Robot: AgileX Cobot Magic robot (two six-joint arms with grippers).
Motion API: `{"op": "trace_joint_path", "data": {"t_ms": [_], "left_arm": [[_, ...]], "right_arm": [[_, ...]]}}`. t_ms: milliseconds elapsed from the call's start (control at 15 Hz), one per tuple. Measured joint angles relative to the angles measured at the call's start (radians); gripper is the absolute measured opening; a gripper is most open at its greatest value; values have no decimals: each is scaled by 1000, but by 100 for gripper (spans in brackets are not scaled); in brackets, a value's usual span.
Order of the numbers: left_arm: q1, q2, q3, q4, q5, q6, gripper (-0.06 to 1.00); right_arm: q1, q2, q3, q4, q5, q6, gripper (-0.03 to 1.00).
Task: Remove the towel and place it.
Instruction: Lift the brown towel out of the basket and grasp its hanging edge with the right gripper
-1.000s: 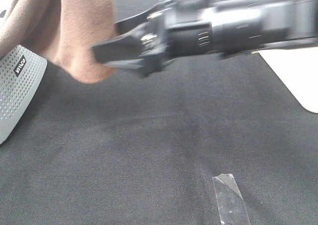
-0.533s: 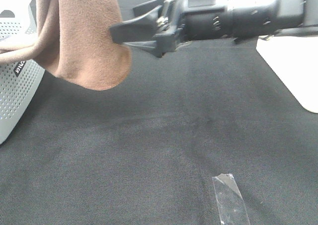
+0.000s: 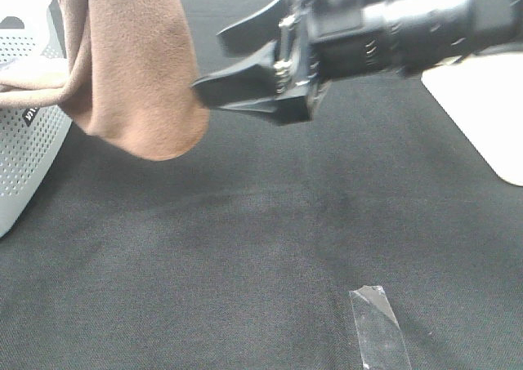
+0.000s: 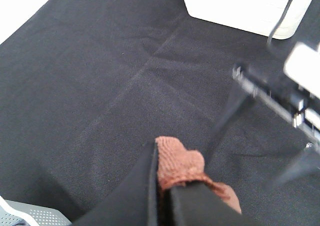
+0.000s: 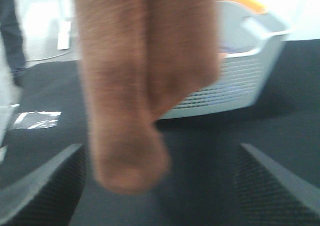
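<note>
The reddish-brown towel [image 3: 135, 68] hangs in a folded bundle above the black table, with one end trailing over the grey basket [image 3: 24, 149]. My left gripper [image 4: 162, 173] is shut on a bunched piece of the towel [image 4: 177, 163]; it is out of the exterior view. My right gripper [image 3: 211, 64] is open, with its fingertips just right of the towel's edge. In the right wrist view the towel [image 5: 145, 76] hangs close in front, between the open fingers [image 5: 45, 186], and the basket [image 5: 240, 71] stands behind it.
A strip of clear tape [image 3: 377, 329] lies on the black table covering [image 3: 245, 239] at the front. A white surface [image 3: 482, 117] lies at the right edge. A white box [image 4: 240, 6] shows in the left wrist view.
The towel has stayed in about the same place and still hangs beside the basket. My right gripper has drawn back to the right and its jaws have spread wider beside the towel.
</note>
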Motion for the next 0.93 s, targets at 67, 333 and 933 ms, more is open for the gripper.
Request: {"op": "trace_joint_path", "data": {"t_ms": [67,333,933], "left_arm": [[0,0,0,0,2,0,0],[0,0,0,-35,2,54,0],[0,0,0,-68,-65,204,0]], "right_arm": [[-29,-15,-3,0,-5,5,77],[-48,17,-55,24,109,-12,77],[-48,212,-160,-27,389,32,77]]}}
